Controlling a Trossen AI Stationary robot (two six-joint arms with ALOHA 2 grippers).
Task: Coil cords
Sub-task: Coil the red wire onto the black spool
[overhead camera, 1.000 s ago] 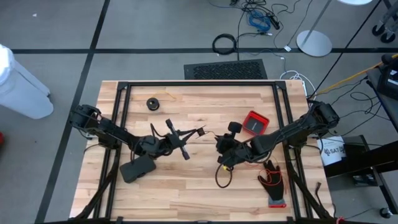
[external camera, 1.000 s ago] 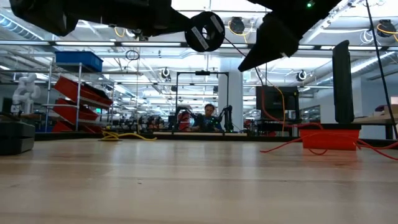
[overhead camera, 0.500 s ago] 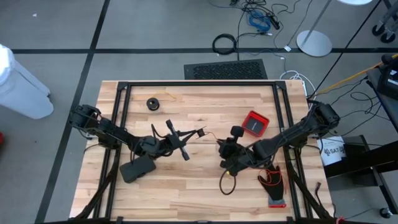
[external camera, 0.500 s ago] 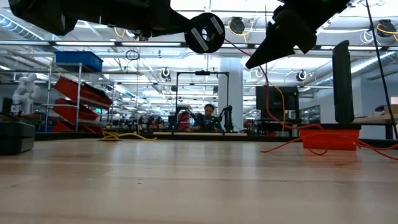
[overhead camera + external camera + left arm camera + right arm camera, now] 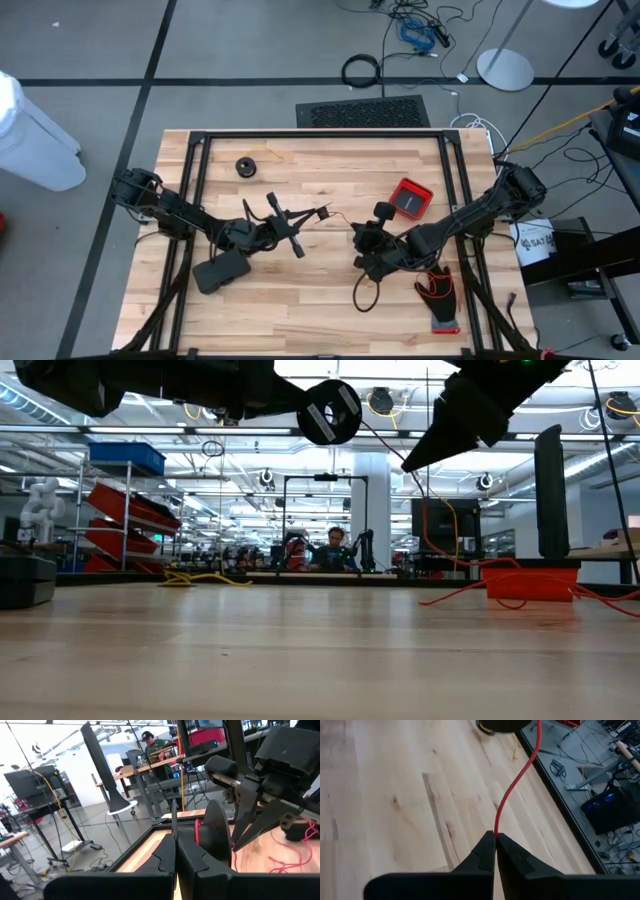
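Since the earlier frame the right gripper (image 5: 495, 836) has slid toward the desk's near edge, pinching the red cord (image 5: 516, 782) for winding onto the spool (image 5: 330, 411) in the shut left gripper (image 5: 300, 222).

The right gripper (image 5: 358, 262) now sits a little nearer the table's front edge and further from the left arm than a second ago. Its fingers, slightly apart before, are now pinched together on the red cord (image 5: 512, 790). In the low view it appears shifted slightly rightward.
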